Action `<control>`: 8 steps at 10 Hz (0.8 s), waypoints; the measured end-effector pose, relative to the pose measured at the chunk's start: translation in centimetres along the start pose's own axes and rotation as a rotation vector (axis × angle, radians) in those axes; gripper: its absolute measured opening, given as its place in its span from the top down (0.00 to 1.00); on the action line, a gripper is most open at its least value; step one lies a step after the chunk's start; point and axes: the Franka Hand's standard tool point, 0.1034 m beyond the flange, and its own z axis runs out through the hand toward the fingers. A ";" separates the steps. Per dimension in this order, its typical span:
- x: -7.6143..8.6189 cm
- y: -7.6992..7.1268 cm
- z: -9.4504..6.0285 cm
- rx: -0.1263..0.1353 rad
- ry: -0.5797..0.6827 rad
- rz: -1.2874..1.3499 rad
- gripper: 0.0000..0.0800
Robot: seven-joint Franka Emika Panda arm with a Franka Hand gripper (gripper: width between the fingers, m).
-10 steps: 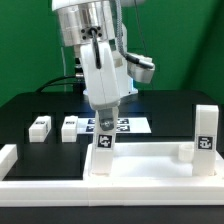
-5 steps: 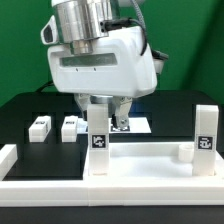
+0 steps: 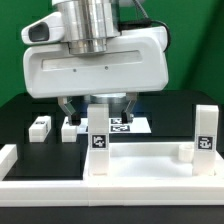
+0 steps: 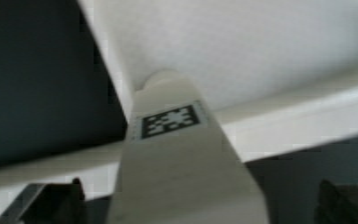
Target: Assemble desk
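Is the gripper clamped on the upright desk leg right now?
No, the gripper is open, its fingers standing clear of the leg with a dark gap on either side.

A silver-grey ribbed wrist cylinder, a wide white rounded housing, and a claw with dark grey fingers

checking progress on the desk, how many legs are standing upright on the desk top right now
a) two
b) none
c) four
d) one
a: one upright leg stands at the corner of the desk top on the exterior view's left and a second upright leg at the right, while one loose leg and another loose leg lie on the table.
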 end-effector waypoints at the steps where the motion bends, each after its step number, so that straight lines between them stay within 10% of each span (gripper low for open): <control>1: 0.0 -0.1 0.0 0.005 0.001 0.043 0.19; 5: 0.0 0.4 0.0 -0.001 0.001 0.217 0.63; 8: -0.5 0.1 0.0 -0.007 -0.042 0.720 0.63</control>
